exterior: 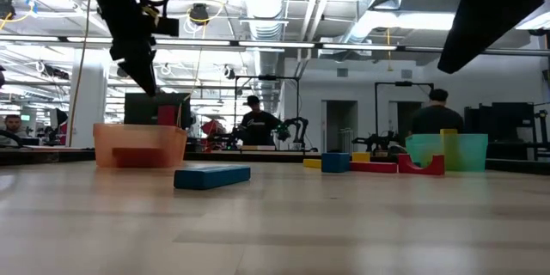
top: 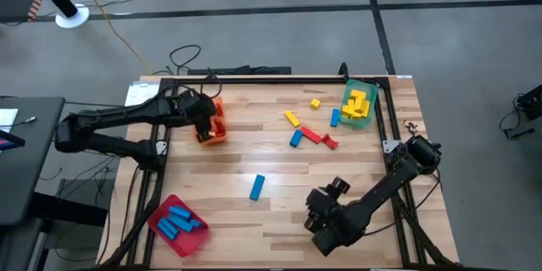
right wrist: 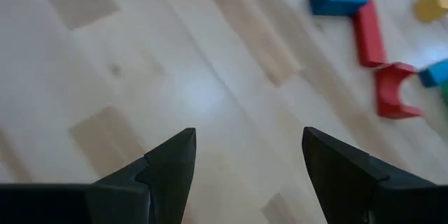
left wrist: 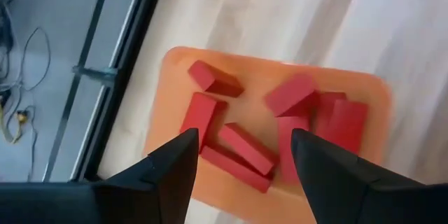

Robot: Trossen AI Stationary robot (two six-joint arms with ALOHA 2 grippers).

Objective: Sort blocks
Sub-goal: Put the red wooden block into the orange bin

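Observation:
My left gripper [left wrist: 241,136] hangs open above the orange tray [left wrist: 171,63], touching nothing. Several red blocks [left wrist: 213,77] lie loose on the tray's floor. In the high view this tray [top: 218,133] sits at the table's far left. My right gripper [right wrist: 248,136] stands open over bare wood near the front right [top: 323,206]. One blue block [top: 257,186] lies flat alone at mid-table. Farther back lie loose blocks: a yellow one [top: 292,118], a blue one [top: 296,138], a red bar [top: 312,135] and a red arch [top: 330,142].
A green tray [top: 369,118] with yellow blocks [top: 356,102] stands at the far right, with a yellow block [top: 315,102] and a blue block [top: 334,117] beside it. A red tray [top: 191,240] of blue blocks sits at the near left. A black frame [top: 254,79] borders the table. People stand in the room behind.

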